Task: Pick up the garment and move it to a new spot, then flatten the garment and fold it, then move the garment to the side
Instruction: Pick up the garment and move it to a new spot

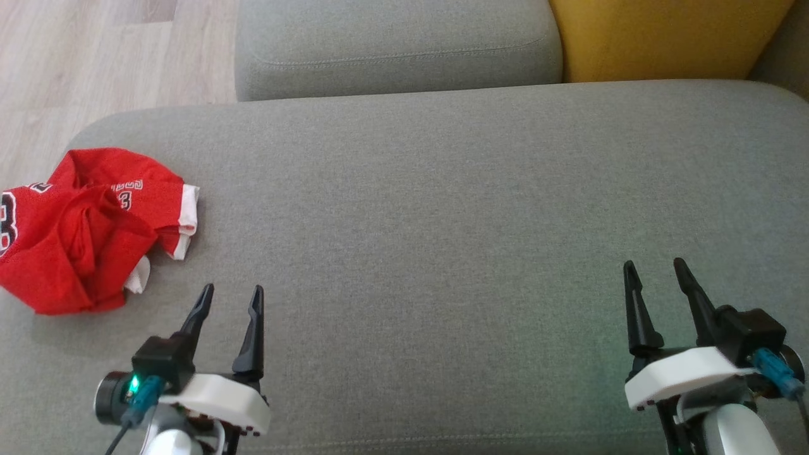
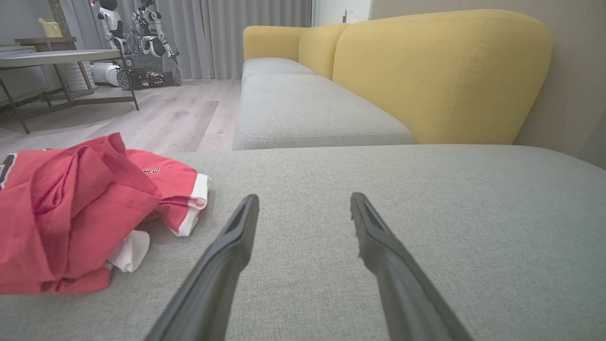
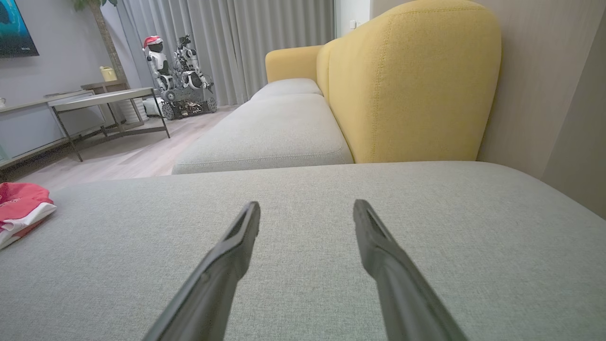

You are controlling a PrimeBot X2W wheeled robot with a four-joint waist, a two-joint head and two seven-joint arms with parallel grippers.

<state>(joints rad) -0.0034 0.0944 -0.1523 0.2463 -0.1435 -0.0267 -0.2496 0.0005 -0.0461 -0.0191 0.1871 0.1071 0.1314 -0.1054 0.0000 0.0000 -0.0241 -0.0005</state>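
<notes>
Garment (image 1: 88,230), red and crumpled, lies at the left end of the grey cushion (image 1: 442,208), near my left gripper (image 1: 232,291). My right gripper (image 1: 653,264) hovers well apart; both have fingers spread, holding nothing.

Red mesh-cloth garment (image 1: 82,230) lies on matt, coarse-woven grey sofa cushion (image 1: 442,221); floor (image 1: 95,57) pale wood.

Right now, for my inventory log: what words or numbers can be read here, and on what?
"3": white digit on the crumpled red jersey; any digit before it is lost in a fold.
Above it, small white lettering: too blurred to read.
At the jersey's edge, a large digit: cut off, unreadable.
</notes>
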